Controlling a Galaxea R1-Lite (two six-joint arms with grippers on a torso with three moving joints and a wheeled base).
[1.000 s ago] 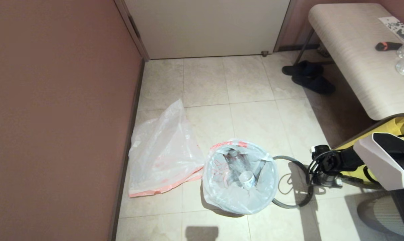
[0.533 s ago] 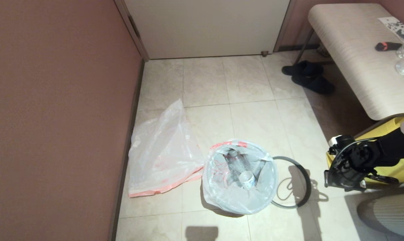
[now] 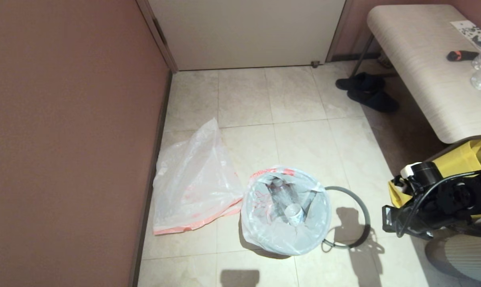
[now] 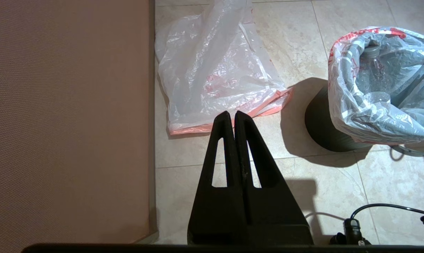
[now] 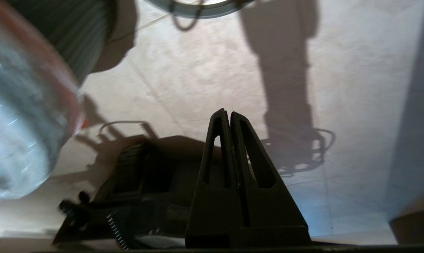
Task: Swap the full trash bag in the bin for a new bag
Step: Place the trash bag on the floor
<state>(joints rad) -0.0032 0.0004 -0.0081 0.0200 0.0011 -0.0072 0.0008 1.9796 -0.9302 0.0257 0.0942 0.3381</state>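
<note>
The full trash bag [image 3: 286, 211], translucent white with a red-printed rim, sits in the bin with a clear bottle and a paper cup showing inside. Only the bin's black wall [image 4: 320, 123] shows, below the bag [image 4: 380, 88]. The new bag [image 3: 192, 179] lies limp and flat on the floor to the left, against the wall. The grey ring rim [image 3: 366, 217] lies on the tiles right of the bin. My right gripper [image 5: 228, 113] is shut and empty above the floor, its arm [image 3: 431, 199] right of the ring. My left gripper [image 4: 232, 113] is shut and empty, held high above the floor, short of the new bag.
A brown wall [image 3: 65, 139] runs along the left and a door [image 3: 244, 32] closes the far end. Black shoes [image 3: 368, 93] lie under a pale table [image 3: 423, 59] at the right. A yellow bag [image 3: 463, 159] stands by my right arm.
My right gripper has shut and its arm has drawn back to the right, away from the grey ring, which stays on the floor. The left gripper has not moved.
</note>
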